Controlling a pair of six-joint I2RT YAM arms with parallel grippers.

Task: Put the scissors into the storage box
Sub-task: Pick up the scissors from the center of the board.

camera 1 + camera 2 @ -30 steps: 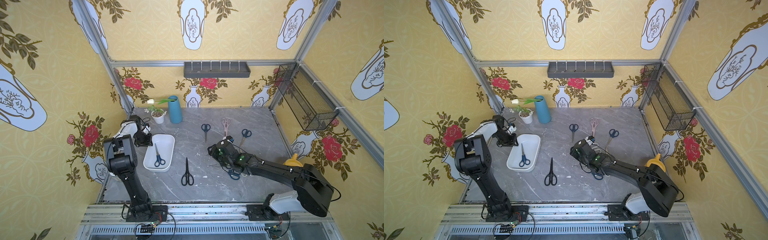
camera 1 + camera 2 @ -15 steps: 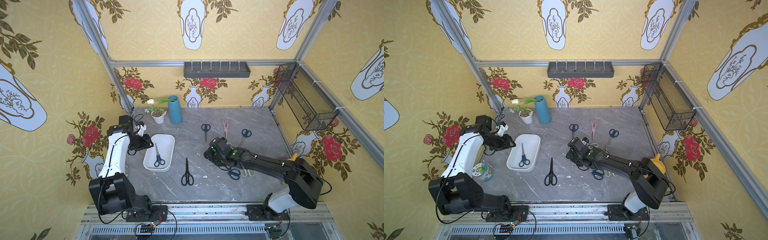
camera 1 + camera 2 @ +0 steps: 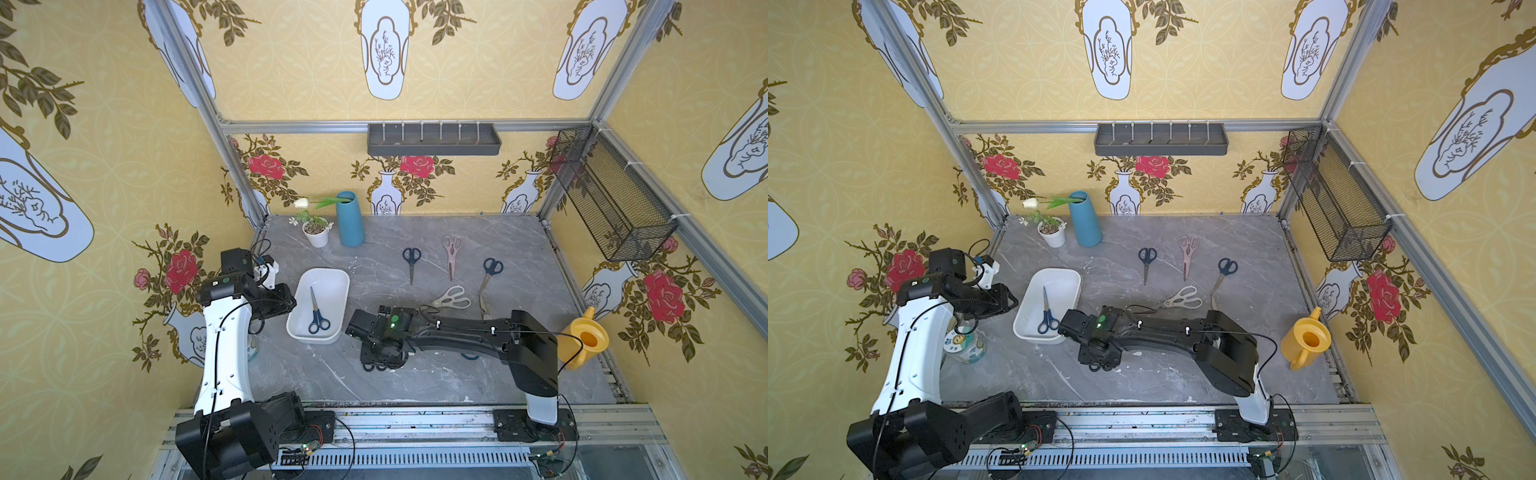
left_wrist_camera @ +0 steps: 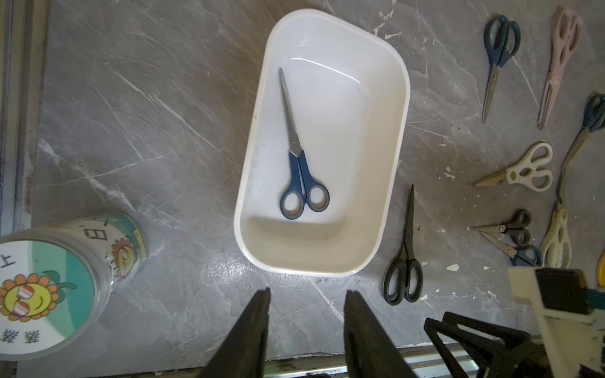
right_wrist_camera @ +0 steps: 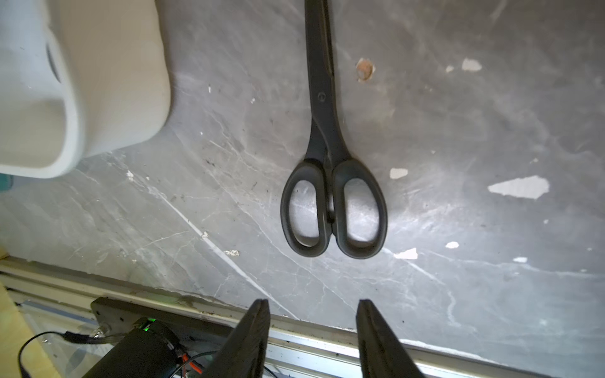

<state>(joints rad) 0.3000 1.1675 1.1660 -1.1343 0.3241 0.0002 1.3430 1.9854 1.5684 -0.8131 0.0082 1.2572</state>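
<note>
Clock directions are read in the top views, with 12 o'clock at the back wall.

I see the enclosure (image 3: pixel 124 124), papered yellow with roses and vases. It surrounds a grey marbled table (image 3: pixel 415 386) scuffed with white chips.

The storage box (image 3: pixel 332 291) stands at 9 o'clock of the table's centre, its long axis running 12 to 6. In it lies the blue-handled pair (image 3: pixel 316 316), closed and on that same axis, with its tip to 12 and loops to 6.

In both top views the right arm covers the black pair (image 3: pixel 376 366) except for its loops. The right wrist view shows it almost whole (image 5: pixel 327 131): closed, flat on the table, near the box's corner but apart from it. The left wrist view shows it parallel to the box (image 4: pixel 406 248).

The right gripper (image 5: pixel 312 304) hovers past the loops, jaws parted with nothing between them. The left gripper (image 4: pixel 306 294) is at 9 o'clock of the box, likewise parted and empty.

At 1 o'clock lie the navy pair (image 3: pixel 411 262), pink pair (image 3: pixel 451 253) and blue pair (image 3: pixel 490 270), all with loops to 12. The cream pair (image 3: pixel 451 297) lies crosswise, its tip to 9.

Only the left wrist view shows the small black pair (image 4: pixel 510 229).
</note>
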